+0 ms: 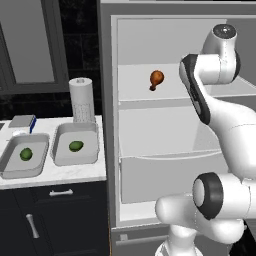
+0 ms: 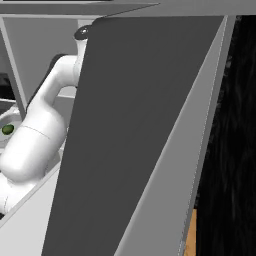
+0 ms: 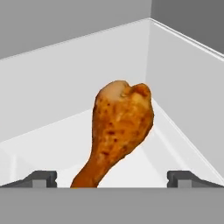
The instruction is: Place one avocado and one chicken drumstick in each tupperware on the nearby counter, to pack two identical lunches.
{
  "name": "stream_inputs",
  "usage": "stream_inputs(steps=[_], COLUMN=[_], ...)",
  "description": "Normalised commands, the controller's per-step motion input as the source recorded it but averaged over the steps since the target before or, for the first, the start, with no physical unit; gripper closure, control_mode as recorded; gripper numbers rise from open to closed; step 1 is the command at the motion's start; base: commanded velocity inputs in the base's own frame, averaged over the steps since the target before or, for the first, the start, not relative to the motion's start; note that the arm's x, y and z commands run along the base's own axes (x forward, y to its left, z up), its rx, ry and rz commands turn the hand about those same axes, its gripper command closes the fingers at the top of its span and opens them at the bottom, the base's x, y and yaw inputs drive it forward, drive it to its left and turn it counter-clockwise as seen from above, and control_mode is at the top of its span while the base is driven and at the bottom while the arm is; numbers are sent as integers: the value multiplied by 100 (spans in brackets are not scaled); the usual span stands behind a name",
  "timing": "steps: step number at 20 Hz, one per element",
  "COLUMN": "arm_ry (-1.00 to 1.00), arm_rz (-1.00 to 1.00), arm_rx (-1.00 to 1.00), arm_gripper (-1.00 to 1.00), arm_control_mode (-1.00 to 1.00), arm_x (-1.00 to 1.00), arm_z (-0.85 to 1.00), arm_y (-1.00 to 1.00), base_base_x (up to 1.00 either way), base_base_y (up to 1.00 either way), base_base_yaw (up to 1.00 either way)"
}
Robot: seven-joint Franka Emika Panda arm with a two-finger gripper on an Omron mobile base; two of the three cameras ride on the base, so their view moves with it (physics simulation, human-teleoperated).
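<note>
The gripper (image 3: 112,177) is open, fingertips either side of the chicken drumstick's (image 3: 119,131) bone end on the fridge shelf (image 3: 43,144). Each tupperware (image 1: 56,150) on the worktop (image 1: 60,174) holds one avocado (image 1: 76,146).

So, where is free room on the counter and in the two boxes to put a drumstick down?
Each tupperware box holds one avocado near its middle, with bare floor around it. The counter is bare in front of the boxes; behind them it is crowded by the paper towel roll and a small grey box.
</note>
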Motion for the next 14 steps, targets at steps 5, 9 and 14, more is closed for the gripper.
stream_inputs(steps=[5,9,14], arm_ry=[4,0,5], arm_rz=[-2,-1,0], arm_rx=[-4,-2,-4], arm_gripper=[-100,-100,-100], arm_control_mode=[-100,-100,-100], arm_x=[63,66,8], arm_z=[-17,-22,-60], arm_y=[-1,0,-12], base_base_x=[0,0,0], base_base_y=[0,0,0], base_base_yaw=[0,0,0])
